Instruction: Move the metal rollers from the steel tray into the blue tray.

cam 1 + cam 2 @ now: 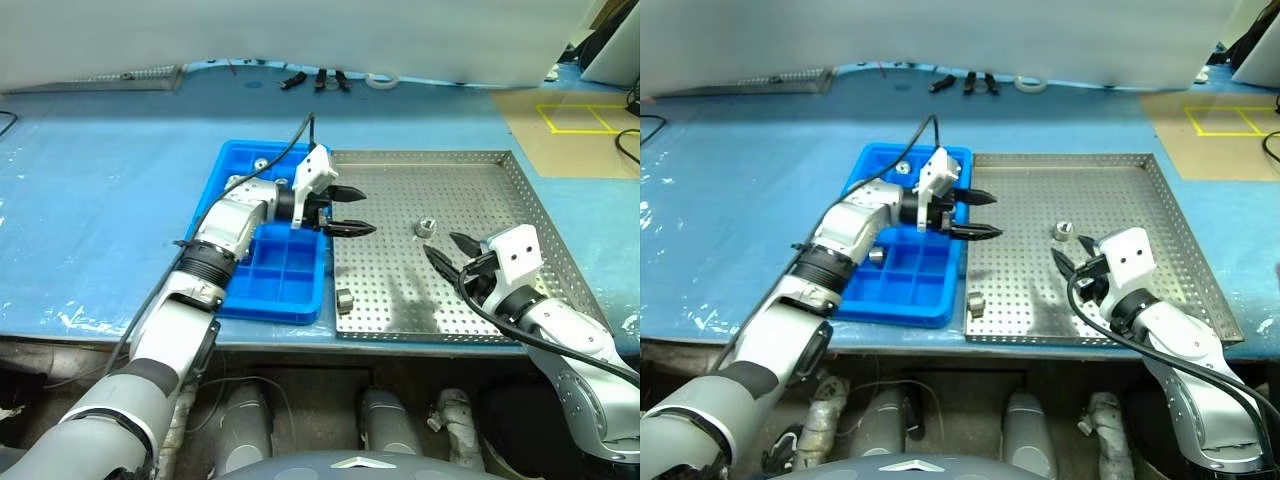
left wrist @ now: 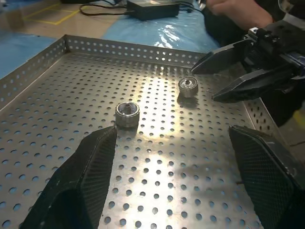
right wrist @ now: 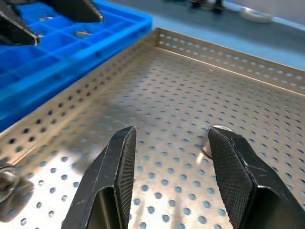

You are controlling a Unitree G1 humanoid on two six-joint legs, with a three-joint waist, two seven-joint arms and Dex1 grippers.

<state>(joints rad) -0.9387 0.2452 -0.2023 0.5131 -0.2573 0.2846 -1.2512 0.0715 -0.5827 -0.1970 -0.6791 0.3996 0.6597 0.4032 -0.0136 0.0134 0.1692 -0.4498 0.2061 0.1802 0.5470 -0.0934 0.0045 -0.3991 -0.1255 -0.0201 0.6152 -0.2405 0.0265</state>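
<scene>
Where right pincer (image 3: 170, 157) spreads, roller (image 3: 214, 141) half hidden.

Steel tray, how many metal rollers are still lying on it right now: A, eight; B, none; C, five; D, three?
D: the steel tray holds three metal rollers, one mid-tray, one by the right gripper and one by its near rim beside the blue tray.
</scene>
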